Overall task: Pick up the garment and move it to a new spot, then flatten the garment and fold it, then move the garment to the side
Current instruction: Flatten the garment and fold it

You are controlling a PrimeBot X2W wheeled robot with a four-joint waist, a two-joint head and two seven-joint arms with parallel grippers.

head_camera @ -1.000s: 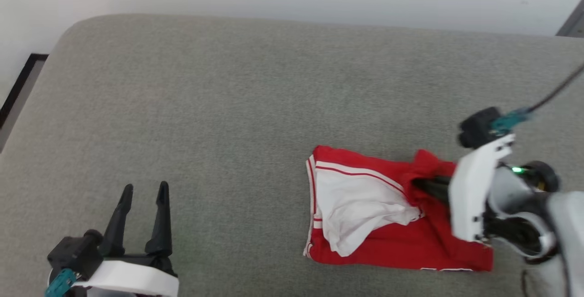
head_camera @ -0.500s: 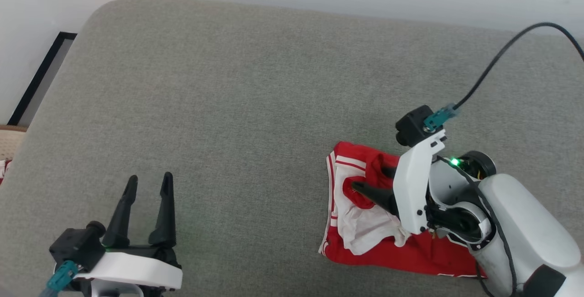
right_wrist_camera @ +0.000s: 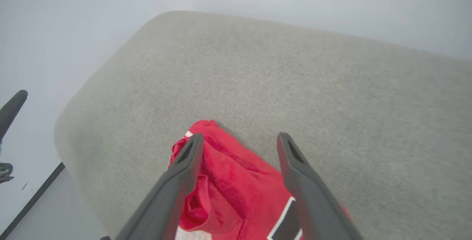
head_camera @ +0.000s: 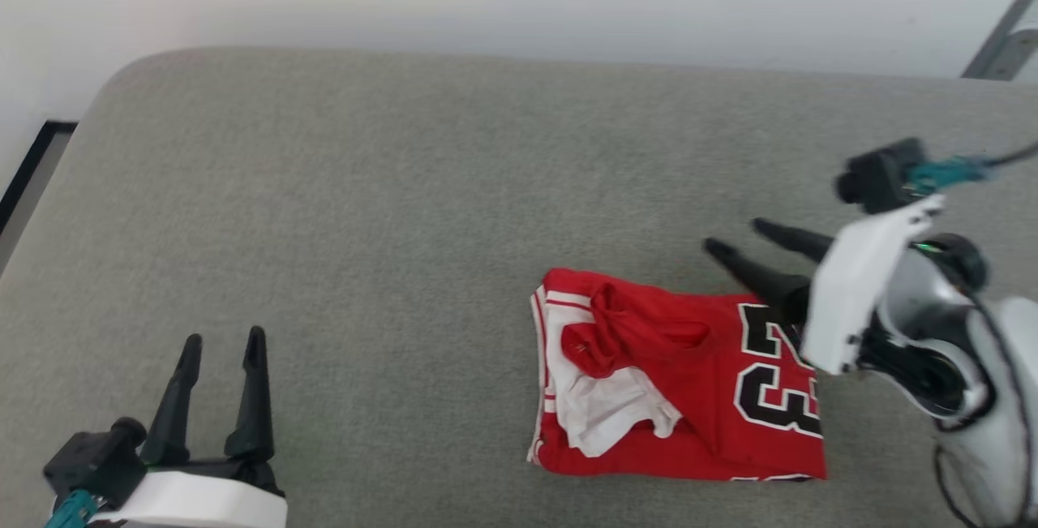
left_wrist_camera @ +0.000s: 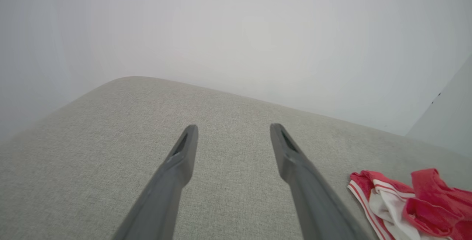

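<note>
one grey cushion [head_camera: 365, 187] spreads beneath both claws. the garment [head_camera: 697, 398], a red jersey folded into a rough rectangle with black numerals and white lining showing, lies flat just under the right claw [head_camera: 734, 234], whose fingers stand wide apart and hold nothing. from the left claw [head_camera: 225, 336], likewise wide and empty, the garment sits well off to the right.

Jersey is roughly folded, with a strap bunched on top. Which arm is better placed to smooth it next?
Probably right. The right pincer hangs open at the far edge of the jersey, holding nothing. The left pincer, also open, is far off to the left over bare cushion.
</note>
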